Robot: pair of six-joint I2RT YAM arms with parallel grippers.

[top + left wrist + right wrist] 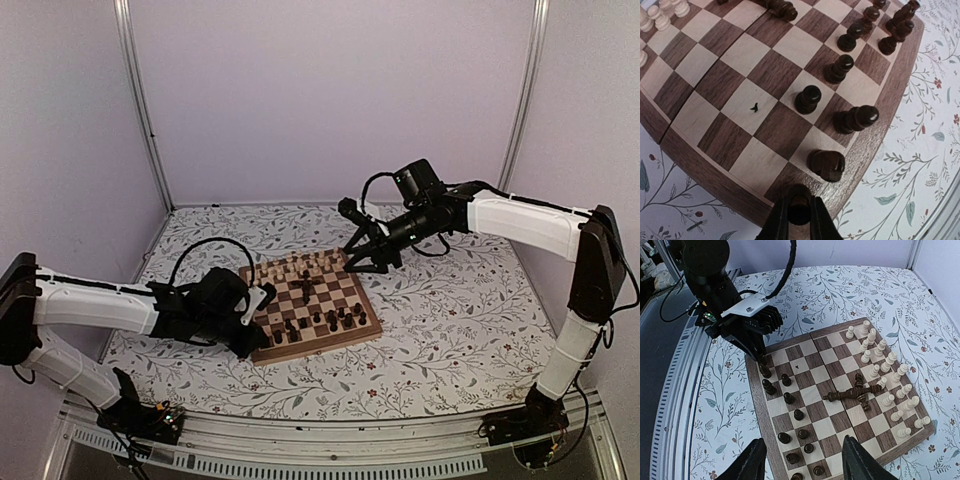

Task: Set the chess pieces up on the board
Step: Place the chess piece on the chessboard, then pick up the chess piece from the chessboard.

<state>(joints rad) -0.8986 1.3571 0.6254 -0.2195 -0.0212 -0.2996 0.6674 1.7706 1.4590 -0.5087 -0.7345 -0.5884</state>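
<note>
Several bare squares (740,107) near board (892,97) rim

Bench (200,385): top surface covered by a pale floral cover (460,300), printed with grey-green leaf sprigs and small red flowers. Directly on the cover: the board (318,346), square, dark and cream chequers, dark brown rim. It lies flat, left of centre, turned slightly askew to the bench's near edge.

Lit softly and evenly from above, with faint shadows only. Bows the board (710,180) rim strongly in the left wrist view.
</note>
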